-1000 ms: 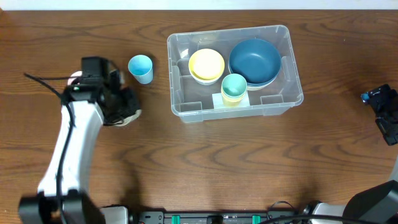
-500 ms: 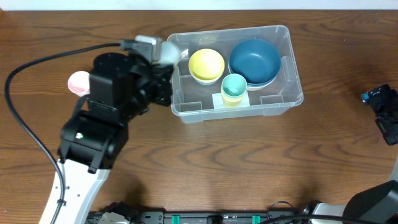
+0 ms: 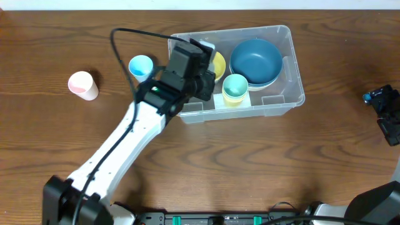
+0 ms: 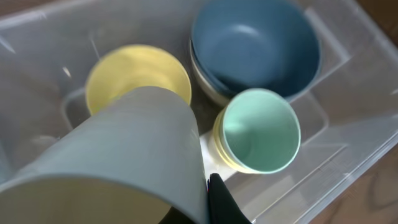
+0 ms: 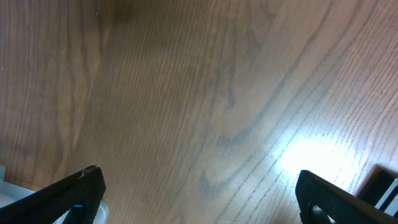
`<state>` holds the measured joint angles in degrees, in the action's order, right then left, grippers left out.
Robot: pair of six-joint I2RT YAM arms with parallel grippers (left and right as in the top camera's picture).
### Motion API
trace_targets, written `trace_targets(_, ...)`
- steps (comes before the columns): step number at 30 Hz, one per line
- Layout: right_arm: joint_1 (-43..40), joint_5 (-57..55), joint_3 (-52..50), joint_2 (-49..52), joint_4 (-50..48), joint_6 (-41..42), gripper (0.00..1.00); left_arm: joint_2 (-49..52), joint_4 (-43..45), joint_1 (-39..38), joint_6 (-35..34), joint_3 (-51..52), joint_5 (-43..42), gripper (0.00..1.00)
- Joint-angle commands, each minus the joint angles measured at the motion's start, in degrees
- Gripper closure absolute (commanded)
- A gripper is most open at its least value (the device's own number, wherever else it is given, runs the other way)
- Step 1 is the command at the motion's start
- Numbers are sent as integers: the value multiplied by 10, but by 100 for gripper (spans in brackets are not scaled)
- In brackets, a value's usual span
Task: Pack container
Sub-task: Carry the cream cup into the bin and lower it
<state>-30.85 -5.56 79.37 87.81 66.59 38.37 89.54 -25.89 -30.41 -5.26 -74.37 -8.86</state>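
One clear container [image 3: 294,69] on the tabletop [image 3: 250,169], likely light, thin-walled, slick and slightly flexible; best taken by its stiffer rim. Above it, left gripper [image 3: 201,65] clamped on a pale cup [image 4: 124,155]; right gripper [image 5: 199,199] spread wide, empty.

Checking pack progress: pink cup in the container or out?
Out. The pink cup sits on the table, far left of the container, beyond the blue cup.

Brown wood-grain table [image 3: 250,162], and sitting right on it toward the far side is the clear container [image 3: 299,94]. Near its left wall stands a light blue cup [image 3: 140,66], and farther left a pink cup [image 3: 82,84].
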Motion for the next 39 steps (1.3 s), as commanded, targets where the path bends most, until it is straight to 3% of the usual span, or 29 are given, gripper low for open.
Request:
trace_targets(1, -3, -2, 0, -2, 1, 6, 1, -5, -15, -14, 13, -3, 8, 94)
trace_targets(13, -3, -2, 0, -2, 0, 6, 1, 9, -145, -17, 23, -3, 25, 94)
trace_targets(28, -3, -2, 0, -2, 0, 6, 1, 101, -152, -8, 31, -4, 25, 94)
trace_targets(39, -3, -2, 0, -2, 0, 6, 1, 104, -165, 16, 31, -10, 25, 94)
